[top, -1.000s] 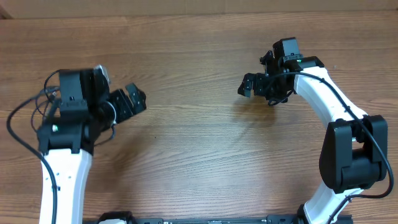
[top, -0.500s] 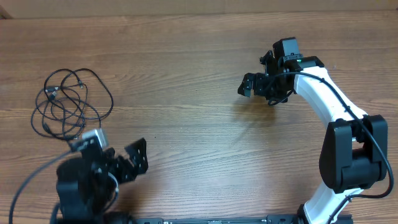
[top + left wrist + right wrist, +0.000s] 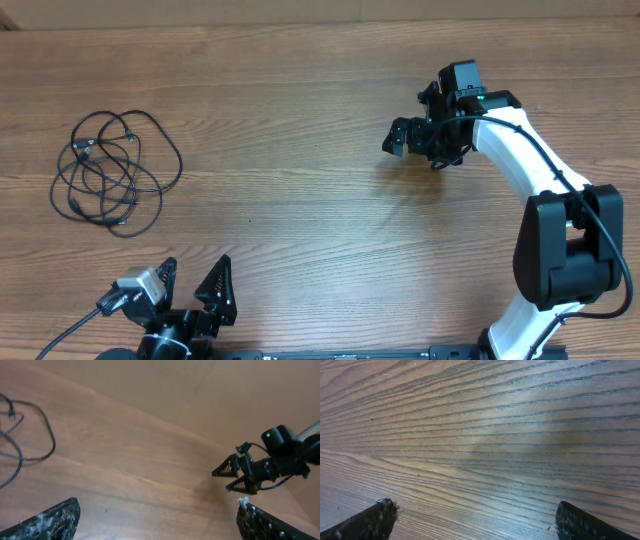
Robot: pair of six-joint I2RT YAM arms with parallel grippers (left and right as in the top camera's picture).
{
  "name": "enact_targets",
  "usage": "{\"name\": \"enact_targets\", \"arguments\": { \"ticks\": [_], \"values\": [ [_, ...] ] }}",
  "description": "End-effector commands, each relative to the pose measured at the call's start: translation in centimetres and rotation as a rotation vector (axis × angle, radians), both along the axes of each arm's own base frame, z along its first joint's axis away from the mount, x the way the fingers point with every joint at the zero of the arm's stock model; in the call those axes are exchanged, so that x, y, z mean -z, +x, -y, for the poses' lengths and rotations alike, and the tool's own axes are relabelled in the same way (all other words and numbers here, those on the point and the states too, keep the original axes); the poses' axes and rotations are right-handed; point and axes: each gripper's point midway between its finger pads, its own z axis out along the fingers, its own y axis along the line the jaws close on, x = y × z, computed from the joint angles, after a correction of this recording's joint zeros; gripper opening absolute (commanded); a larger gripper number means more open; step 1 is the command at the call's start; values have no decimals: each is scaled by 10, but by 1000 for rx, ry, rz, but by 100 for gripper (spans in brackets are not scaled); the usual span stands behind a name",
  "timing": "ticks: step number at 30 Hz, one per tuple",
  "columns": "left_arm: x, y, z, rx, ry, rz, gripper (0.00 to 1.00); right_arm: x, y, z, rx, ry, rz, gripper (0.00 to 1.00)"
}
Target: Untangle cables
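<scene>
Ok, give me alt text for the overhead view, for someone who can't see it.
A loose tangle of thin black cables lies by itself on the left of a brown wooden table. The left end effector sits open at the near edge, and the right end effector is open over bare wood on the right.

You're looking at a brown wooden tabletop [image 3: 300, 210] with fine, ridged grain and a soft satin sheen where the light falls. The thin black cables [image 3: 108, 178] look smooth and faintly glossy. On the left gripper [image 3: 157, 504], the black fingers [image 3: 50, 521] are matt and rough, flecked with pale fuzz. The right arm's white plastic shell [image 3: 515, 150] is smooth and glossy; its black joint housing [image 3: 565, 250] is duller.
</scene>
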Motion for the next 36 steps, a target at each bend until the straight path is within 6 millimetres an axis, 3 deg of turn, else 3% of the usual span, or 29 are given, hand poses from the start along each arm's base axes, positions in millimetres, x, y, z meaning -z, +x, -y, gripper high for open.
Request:
{"name": "enact_targets", "arguments": {
  "ticks": [1, 8, 12, 16, 25, 32, 36],
  "values": [
    [-7, 9, 1, 6, -2, 64, 99, -8, 1, 0, 1, -3, 24, 100],
    [-56, 39, 0, 7, 10, 391, 100, -8, 1, 0, 1, -3, 24, 100],
    [-75, 45, -15, -82, 17, 518, 99, -8, 1, 0, 0, -3, 24, 100],
    [-62, 54, -13, -81, 11, 523, 100, -8, 1, 0, 1, -3, 24, 100],
    [1, 79, -63, -396, 26, 418, 100, -8, 1, 0, 0, -3, 24, 100],
    [49, 93, -56, -361, 38, 358, 99, -8, 1, 0, 1, -3, 24, 100],
    [62, 95, -51, -331, 85, 319, 99, -8, 1, 0, 0, -3, 24, 100]
  ]
}}
